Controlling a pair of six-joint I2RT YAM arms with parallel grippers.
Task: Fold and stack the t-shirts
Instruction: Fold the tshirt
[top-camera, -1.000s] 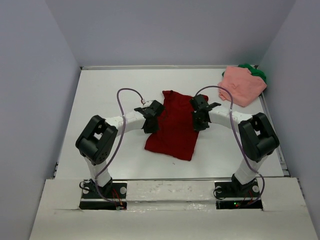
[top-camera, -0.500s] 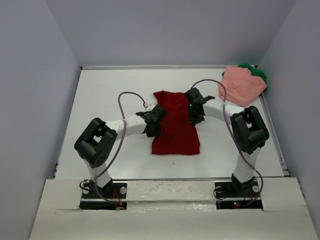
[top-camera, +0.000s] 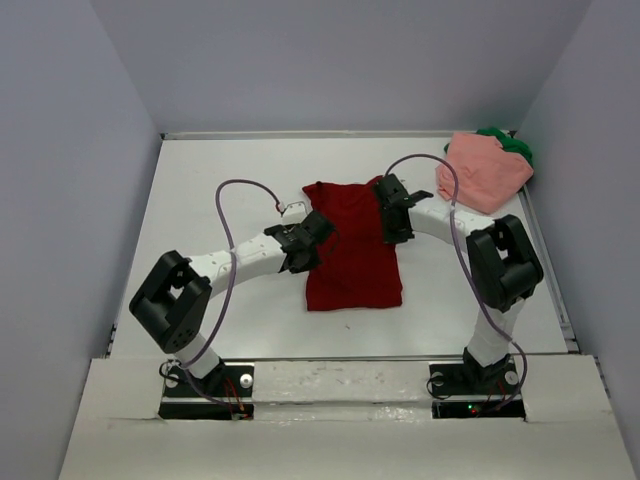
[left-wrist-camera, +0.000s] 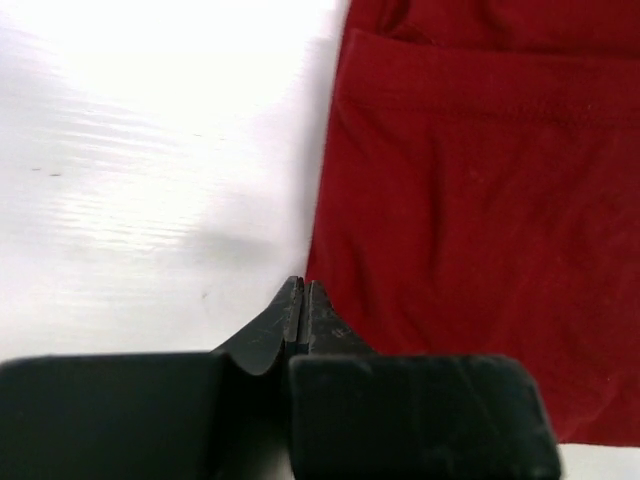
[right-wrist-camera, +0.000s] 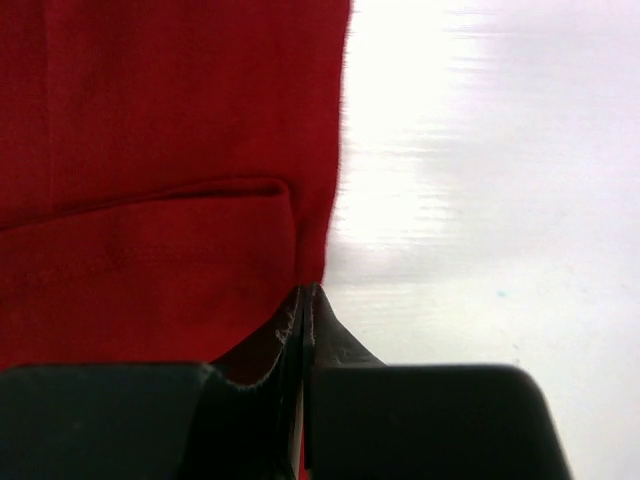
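The dark red cloth t-shirt (top-camera: 352, 265) lies in the middle of the smooth white table (top-camera: 200, 190) between the arms, as a flat, roughly rectangular fold of soft matte knit with a stitched seam across it. The black left gripper (left-wrist-camera: 303, 292) has its tapered fingers pressed together on the shirt's left edge, and the black right gripper (right-wrist-camera: 305, 292) pinches its right edge likewise. In the far right corner lies a crumpled salmon pink t-shirt (top-camera: 485, 172), with a bunched green t-shirt (top-camera: 512, 143) showing just behind it.

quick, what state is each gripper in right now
left gripper: closed, pinching the near side edge of the red shirt
right gripper: closed, pinching the opposite side edge of the same shirt
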